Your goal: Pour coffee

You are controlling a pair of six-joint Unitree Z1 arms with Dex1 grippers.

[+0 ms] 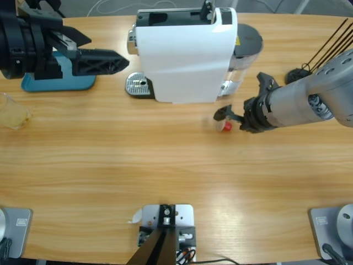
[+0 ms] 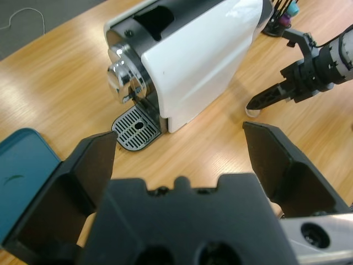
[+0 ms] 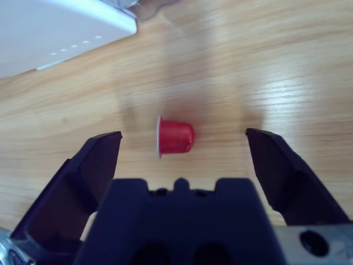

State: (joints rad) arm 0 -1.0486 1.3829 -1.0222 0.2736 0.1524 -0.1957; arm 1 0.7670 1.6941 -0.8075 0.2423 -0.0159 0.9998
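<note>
Wooden long counter (image 1: 165,176) carries it all. Right hand (image 1: 227,117), jaws apart, sits w/ a small red coffee capsule (image 3: 176,136) lying on its side btwn the jaws, untouched, at 5 o'clock of the big white boxy coffee machine (image 1: 185,55). Left hand (image 1: 113,62), jaws apart & holding nothing, hovers at 9 o'clock of the machine, above a teal flat tray (image 1: 60,80). Small clear glass tumbler (image 1: 12,112) stands at counter's 9 o'clock edge, well apart from both hands.
</note>
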